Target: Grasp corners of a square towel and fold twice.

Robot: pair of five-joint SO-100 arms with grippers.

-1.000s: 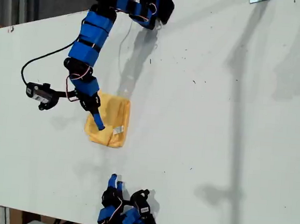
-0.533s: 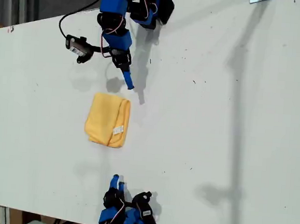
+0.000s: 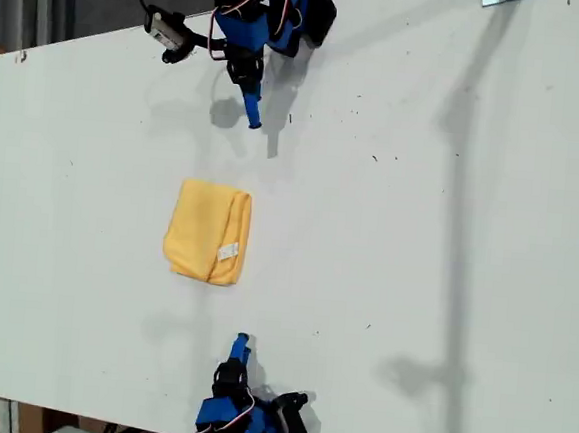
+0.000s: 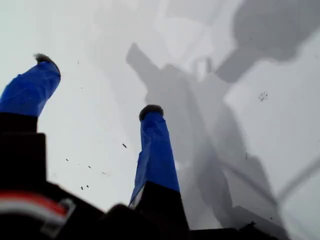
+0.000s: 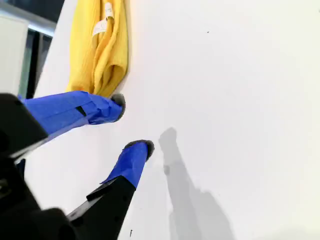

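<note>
Two arms stand at opposite edges of the worktop (image 3: 448, 239), one at the edge by the exterior view's top, the other at the edge by its bottom. The towel (image 3: 208, 232) lies flat between them, apart from both and well inside the edges. It is yellow-orange, soft, and folded to a compact rectangle w/ several layers. A thicker rolled fold runs along its side toward the exterior view's right. The corners (image 3: 178, 268) look rounded, and a small white tag (image 3: 228, 252) sits near one of them.

My first gripper (image 4: 97, 85) is spread wide w/ nothing between the fingers, only bare white surface & shadows under it. My second gripper (image 5: 131, 122) is approx. half spread, also empty, w/ the towel just beyond one fingertip (image 5: 117, 101). Which arm is which, cannot tell.
</note>
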